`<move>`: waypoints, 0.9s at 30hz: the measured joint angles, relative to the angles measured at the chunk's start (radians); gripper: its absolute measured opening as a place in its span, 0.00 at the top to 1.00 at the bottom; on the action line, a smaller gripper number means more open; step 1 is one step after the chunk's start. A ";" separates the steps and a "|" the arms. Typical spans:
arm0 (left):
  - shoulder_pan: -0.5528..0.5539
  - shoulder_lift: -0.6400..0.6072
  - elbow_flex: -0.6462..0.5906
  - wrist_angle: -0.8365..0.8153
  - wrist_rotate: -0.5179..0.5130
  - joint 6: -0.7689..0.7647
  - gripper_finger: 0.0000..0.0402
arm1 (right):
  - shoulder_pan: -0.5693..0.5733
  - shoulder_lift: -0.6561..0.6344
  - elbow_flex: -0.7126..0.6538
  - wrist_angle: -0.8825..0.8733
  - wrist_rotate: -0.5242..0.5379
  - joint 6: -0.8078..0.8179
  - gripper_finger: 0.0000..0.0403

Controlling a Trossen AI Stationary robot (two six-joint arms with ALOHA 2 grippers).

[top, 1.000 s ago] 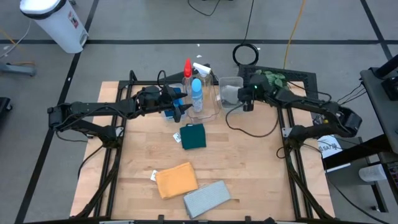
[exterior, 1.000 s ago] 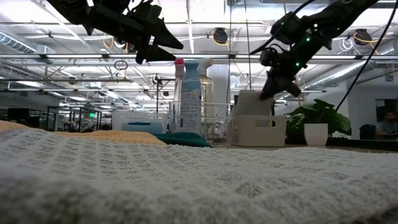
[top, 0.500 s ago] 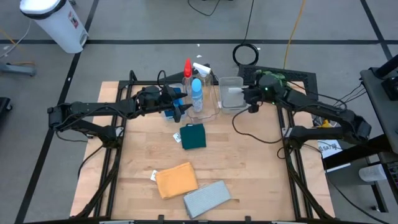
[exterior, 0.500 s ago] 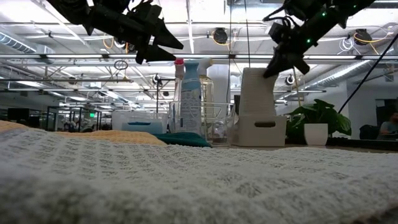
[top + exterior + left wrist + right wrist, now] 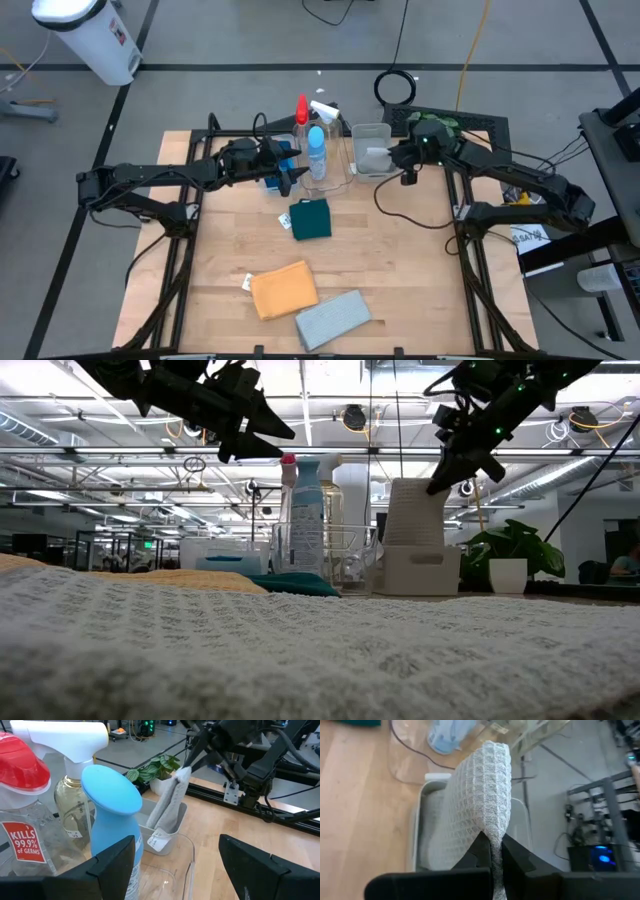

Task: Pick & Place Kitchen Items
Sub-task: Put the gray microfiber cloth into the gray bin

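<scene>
We see a grey cloth (image 5: pixel 477 795) pinched above the small bin (image 5: pixel 371 150) at the table's (image 5: pixel 400 280) far edge.

Largest first: the table carries a clear bin (image 5: pixel 335 168) at its far edge with three bottles (image 5: pixel 316 152) in it, and the small bin just beside that, toward the far right corner. The right gripper (image 5: pixel 405 160) hangs over the small bin, jaws pressed together on the cloth's top fold; the cloth droops from them with its lower end inside the bin. The left gripper (image 5: pixel 289 172) hovers beside the bottles with jaws spread on nothing, the blue-topped bottle just ahead of them. A green cloth (image 5: pixel 311 219) lies mid-table; an orange cloth (image 5: pixel 283 289) and a second grey one (image 5: pixel 333 318) lie near the front edge.
</scene>
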 joint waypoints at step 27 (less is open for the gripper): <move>0.000 0.000 0.000 0.000 0.000 0.000 0.28 | -0.131 0.407 0.001 0.439 0.061 -0.179 1.00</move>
